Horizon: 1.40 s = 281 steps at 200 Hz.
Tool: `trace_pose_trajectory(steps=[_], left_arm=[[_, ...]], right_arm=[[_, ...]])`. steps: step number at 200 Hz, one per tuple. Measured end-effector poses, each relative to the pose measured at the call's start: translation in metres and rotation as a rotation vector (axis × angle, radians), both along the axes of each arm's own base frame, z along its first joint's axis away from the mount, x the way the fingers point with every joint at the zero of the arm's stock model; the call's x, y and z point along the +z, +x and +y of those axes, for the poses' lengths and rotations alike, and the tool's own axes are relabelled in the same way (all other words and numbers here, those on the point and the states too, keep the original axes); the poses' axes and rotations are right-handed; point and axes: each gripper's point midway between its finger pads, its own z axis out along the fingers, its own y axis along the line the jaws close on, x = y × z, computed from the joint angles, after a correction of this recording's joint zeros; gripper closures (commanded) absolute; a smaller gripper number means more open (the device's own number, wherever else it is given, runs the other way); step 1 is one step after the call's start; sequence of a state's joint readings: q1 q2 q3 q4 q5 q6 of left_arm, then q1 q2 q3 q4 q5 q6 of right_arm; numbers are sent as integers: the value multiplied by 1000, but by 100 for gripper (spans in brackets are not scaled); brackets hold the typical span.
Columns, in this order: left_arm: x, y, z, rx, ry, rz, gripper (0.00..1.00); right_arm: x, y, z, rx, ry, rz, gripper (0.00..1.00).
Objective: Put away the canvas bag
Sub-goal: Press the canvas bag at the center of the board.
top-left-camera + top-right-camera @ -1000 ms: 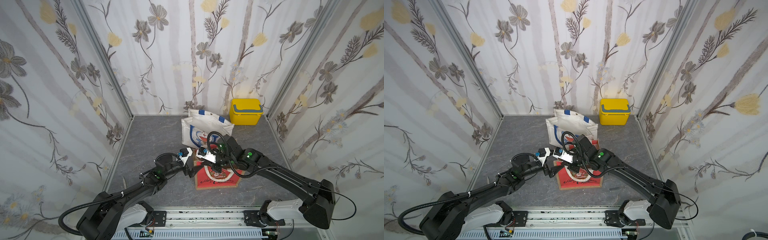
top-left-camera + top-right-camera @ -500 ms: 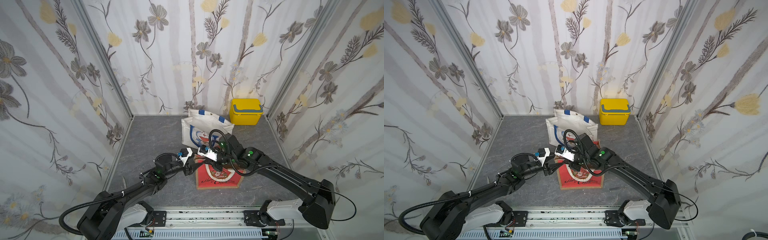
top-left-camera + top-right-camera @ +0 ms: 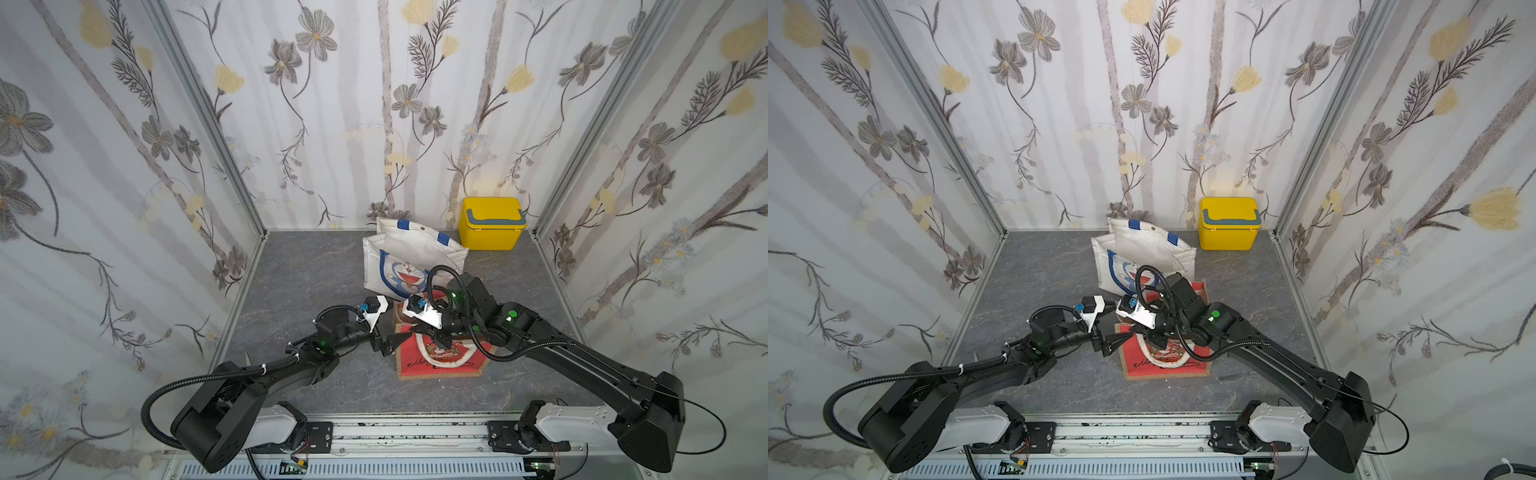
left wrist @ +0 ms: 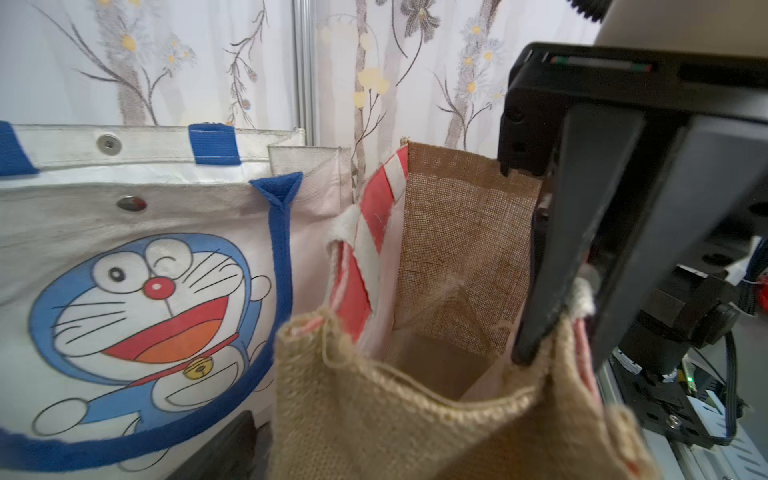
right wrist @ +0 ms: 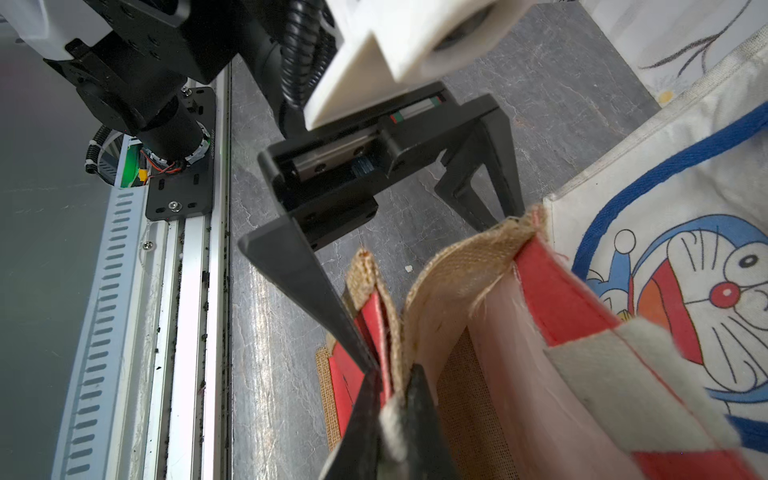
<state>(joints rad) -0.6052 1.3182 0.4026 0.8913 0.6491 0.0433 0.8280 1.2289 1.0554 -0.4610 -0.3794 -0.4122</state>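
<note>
Your right gripper (image 5: 395, 386) is clamped on the near rim of the red burlap bag (image 3: 440, 361), pinching it at the white rope handle (image 5: 391, 419), apparently to lift that edge so the mouth gapes. Your left gripper (image 5: 434, 297) has its jaws wide apart and holds nothing. It straddles the same rim further along, seemingly poised to take a second hold and spread the opening. The white canvas bag (image 3: 409, 253), printed with a blue cartoon cat, stands upright just behind the burlap one on the grey table (image 3: 316, 270), not yet stowed. The yellow box (image 3: 490, 224) sits lid-up in the far corner.
</note>
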Motion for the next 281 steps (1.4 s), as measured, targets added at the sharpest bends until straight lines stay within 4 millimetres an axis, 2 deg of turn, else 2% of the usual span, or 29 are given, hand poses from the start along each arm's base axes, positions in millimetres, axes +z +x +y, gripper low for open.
trace_pose_trajectory(steps=[14, 56, 86, 98, 119, 134, 148, 161, 173, 179, 191, 199, 217, 225, 239, 256, 268, 281], left_arm=[[1, 0, -6, -28, -12, 18, 1], [3, -3, -4, -28, -25, 15, 18], [10, -6, 4, 3, -41, 2, 38], [9, -7, 5, 5, -43, 5, 40], [6, -8, 5, 9, -49, 18, 34], [3, -5, 4, 16, -55, 24, 40], [0, -2, 2, 15, -52, 30, 40], [2, -1, 1, 16, -57, 31, 31], [7, -1, 3, 23, -67, 32, 17], [13, -2, 5, 32, -77, 24, 13], [28, -6, 12, 56, -101, -10, 13], [39, -9, 16, 66, -120, -39, 17], [54, -14, 26, 99, -138, -74, 34], [55, -16, 29, 106, -140, -76, 45], [47, -20, 33, 116, -134, -56, 58], [33, -20, 35, 126, -125, 5, 60], [30, -18, 34, 128, -128, 42, 60], [32, -16, 31, 124, -140, 68, 59]], right_arm=[[-1, 0, 0, 0, 2, -3, 100], [0, 7, -7, -30, 12, -16, 98], [0, 10, -11, -61, 13, -13, 89], [0, 10, -11, -66, 16, -6, 86], [-2, 10, -11, -71, 16, 2, 72], [-1, 9, -11, -74, 19, 5, 62], [1, 9, -13, -79, 21, 0, 58], [2, 10, -15, -88, 18, -6, 57], [4, 9, -17, -100, 24, -9, 55], [5, 9, -18, -103, 26, -13, 50], [6, 10, -20, -114, 25, -19, 34], [5, 11, -21, -124, 21, -21, 30], [-2, 15, -22, -142, -2, -22, 29], [-4, 17, -21, -147, -9, -16, 28], [-3, 21, -19, -159, -14, -16, 25], [2, 25, -15, -166, -14, -29, 15], [6, 28, -14, -171, -20, -37, 0], [7, 31, -13, -172, -37, -38, 0]])
